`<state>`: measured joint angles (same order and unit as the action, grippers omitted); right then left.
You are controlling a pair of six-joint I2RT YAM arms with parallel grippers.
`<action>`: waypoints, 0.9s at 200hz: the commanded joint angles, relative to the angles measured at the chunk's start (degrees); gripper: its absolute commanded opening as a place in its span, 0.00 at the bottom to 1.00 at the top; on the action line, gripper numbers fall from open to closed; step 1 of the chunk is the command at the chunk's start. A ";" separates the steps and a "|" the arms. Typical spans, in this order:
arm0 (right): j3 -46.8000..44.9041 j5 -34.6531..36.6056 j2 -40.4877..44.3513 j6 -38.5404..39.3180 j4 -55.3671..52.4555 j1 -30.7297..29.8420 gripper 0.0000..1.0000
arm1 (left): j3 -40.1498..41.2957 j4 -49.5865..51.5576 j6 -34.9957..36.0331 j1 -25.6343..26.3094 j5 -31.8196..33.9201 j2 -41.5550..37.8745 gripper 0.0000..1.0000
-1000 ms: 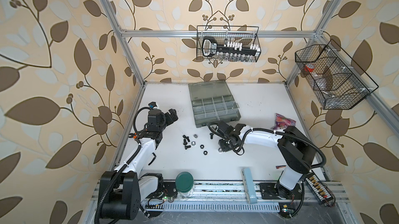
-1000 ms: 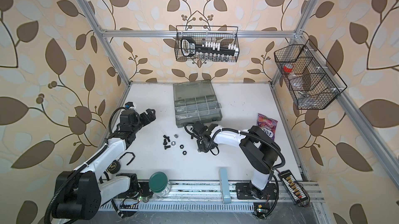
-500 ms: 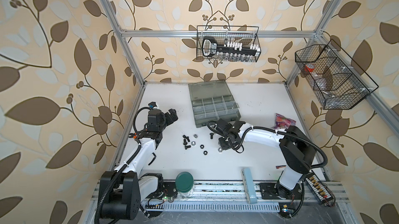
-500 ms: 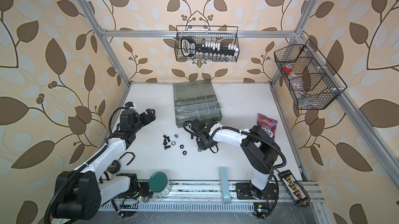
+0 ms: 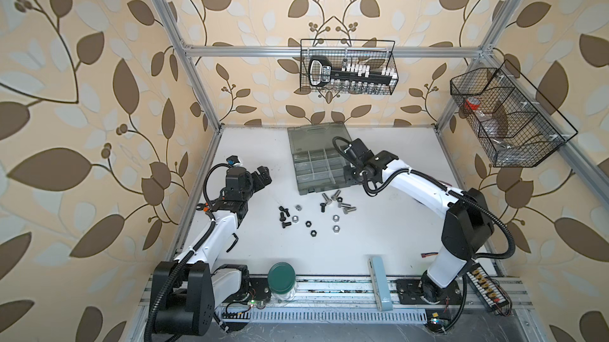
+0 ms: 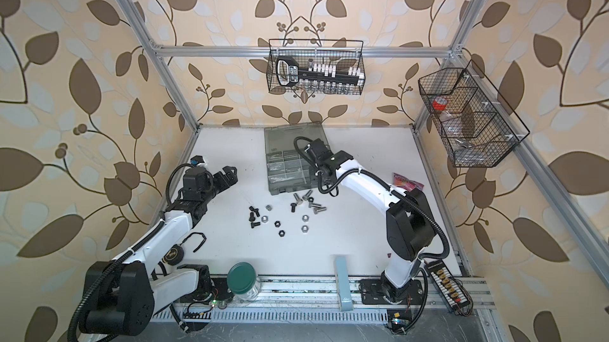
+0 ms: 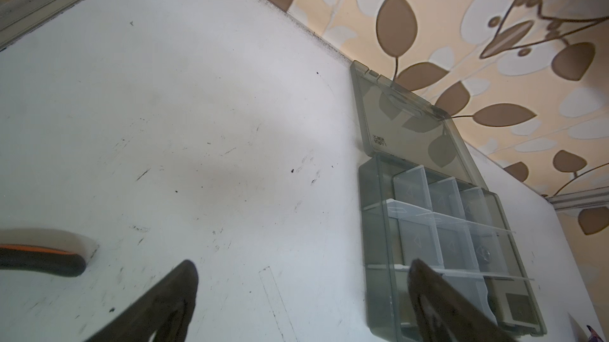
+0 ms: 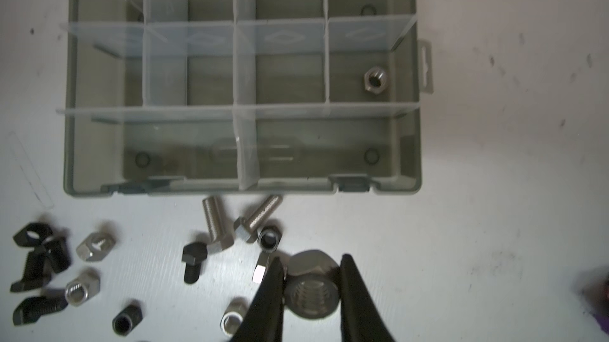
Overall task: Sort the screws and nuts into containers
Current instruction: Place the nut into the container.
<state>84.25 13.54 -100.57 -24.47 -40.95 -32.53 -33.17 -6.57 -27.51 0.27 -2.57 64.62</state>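
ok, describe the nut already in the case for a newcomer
Find the grey case at the back of the white table. In its middle row, the end compartment beside the side tab holds one silver nut. It is the only part seen inside; the rest are outside.

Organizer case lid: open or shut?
Open. The lid lies folded back behind the case, dividers exposed; one silver nut sits inside.

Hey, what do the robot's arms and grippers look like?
The left arm and right arm have white links, black joints and looping black cables. The left gripper and right gripper each have two tapered black fingers.
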 commanded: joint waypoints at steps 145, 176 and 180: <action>18.94 -4.22 -23.35 7.29 3.61 9.16 0.13 | -1.45 -0.55 -0.92 -0.54 -0.61 -0.55 0.99; 19.38 -4.32 -25.02 7.66 4.06 9.24 0.14 | -1.27 -0.46 -0.95 -0.54 -0.73 -0.68 0.99; 19.38 -4.36 -25.22 7.68 4.10 9.36 0.14 | -1.27 -0.46 -0.97 -0.48 -0.74 -0.72 0.99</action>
<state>101.75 10.00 -123.94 -17.69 -37.39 -23.40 -33.17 -6.57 -28.12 0.27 -2.83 64.62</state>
